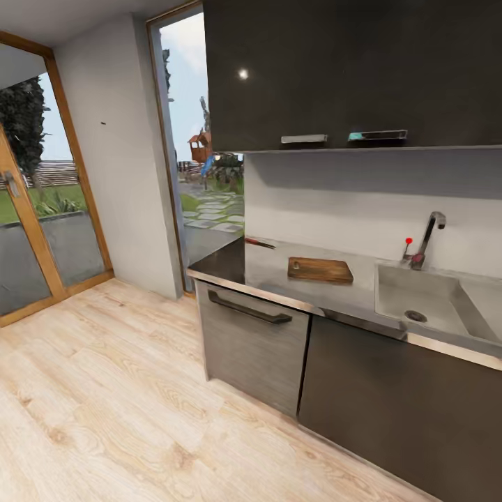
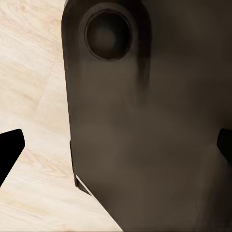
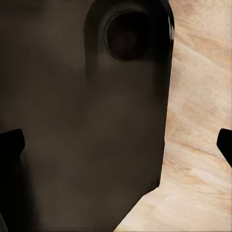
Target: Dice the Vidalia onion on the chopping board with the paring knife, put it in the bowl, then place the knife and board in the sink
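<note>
The brown chopping board [image 1: 320, 270] lies flat on the grey countertop [image 1: 272, 279], left of the sink [image 1: 394, 287]. The red-handled paring knife [image 1: 260, 242] rests near the countertop's far left corner. In the steel basin I see the round drain; the Vidalia onion is hidden from here. The bowl is out of view. In the left wrist view my left gripper [image 2: 116, 147] is open, its dark fingertips [image 2: 10, 145] wide apart over a dark part of the robot and the wooden floor. My right gripper [image 3: 116, 145] is open the same way, holding nothing.
A grey tap [image 1: 427, 238] with a small red knob [image 1: 408, 241] stands behind the sink. Dark cabinets and a drawer with a bar handle [image 1: 247, 309] sit below the counter, with dark wall cabinets [image 1: 348, 70] above. Light wooden floor [image 1: 104, 390] stretches toward glass doors [image 1: 42, 209] at left.
</note>
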`<state>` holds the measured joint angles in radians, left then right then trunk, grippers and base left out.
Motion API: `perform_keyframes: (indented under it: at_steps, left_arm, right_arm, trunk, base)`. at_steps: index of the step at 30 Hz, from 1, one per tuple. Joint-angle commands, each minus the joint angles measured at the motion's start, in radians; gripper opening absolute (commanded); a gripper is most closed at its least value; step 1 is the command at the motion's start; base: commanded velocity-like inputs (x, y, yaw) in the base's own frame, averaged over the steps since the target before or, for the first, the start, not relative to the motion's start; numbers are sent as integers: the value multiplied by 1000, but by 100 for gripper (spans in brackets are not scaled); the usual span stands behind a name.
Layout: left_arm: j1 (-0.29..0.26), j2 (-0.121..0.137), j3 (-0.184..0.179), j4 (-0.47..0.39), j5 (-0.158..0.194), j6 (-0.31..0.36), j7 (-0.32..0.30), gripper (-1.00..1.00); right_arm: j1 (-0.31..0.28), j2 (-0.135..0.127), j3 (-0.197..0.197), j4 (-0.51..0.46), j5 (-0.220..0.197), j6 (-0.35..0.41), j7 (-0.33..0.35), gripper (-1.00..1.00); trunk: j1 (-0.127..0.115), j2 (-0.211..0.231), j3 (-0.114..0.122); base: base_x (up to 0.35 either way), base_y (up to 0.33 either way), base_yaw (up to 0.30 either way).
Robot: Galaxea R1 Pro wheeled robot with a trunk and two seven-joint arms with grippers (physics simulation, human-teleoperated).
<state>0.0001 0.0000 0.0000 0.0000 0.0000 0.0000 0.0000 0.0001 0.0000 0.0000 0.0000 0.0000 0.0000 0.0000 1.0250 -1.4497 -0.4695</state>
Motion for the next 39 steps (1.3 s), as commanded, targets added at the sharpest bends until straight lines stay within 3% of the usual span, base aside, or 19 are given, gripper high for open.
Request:
perform_keyframes:
  at_steps: [1,9,27,39]
  left_arm:
    - [0,-2,5,-6,3,-3,-2,100]
    - [0,1,3,-22,2,-23,-2,100]
    - [0,6,4,-49,2,-29,-2,100]
    - [0,7,3,-48,2,-29,-3,100]
  right_arm:
    - [-6,6,-3,-6,1,-5,-3,100]
    - [-20,39,-2,-22,1,-6,-2,100]
    - [-20,43,-3,-23,-2,-6,-2,100]
    - [-20,44,-3,-23,-2,-6,1,100]
  trunk:
    - [0,0,0]
    - [0,0,0]
    - [0,0,0]
    - [0,0,4]
  base:
    - [0,0,0]
    - [0,0,0]
    - [0,0,-9]
    - [0,0,-203]
